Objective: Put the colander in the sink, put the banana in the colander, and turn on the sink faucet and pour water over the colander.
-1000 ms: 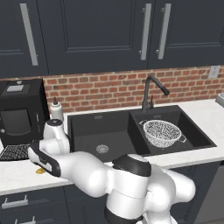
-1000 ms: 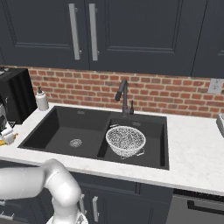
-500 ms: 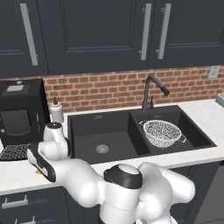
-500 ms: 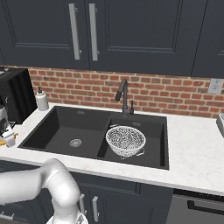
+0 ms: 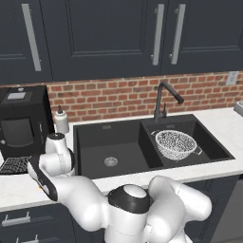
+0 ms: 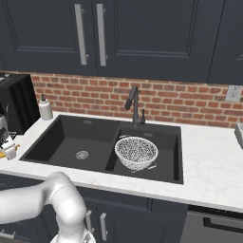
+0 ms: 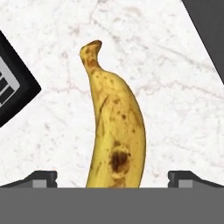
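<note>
The curved yellow banana, freckled with brown spots and one dark bruise, lies on the white marble-veined counter between the two small dark finger tips of the gripper, whose jaws stand spread wide on either side of the fruit without touching it. The silvery wire-mesh colander with its thin rim sits in the narrower basin of the matte black rectangular double-basin sink, below the slim dark grey gooseneck faucet. A flat dark mesh tray lies on the counter beside the banana.
</note>
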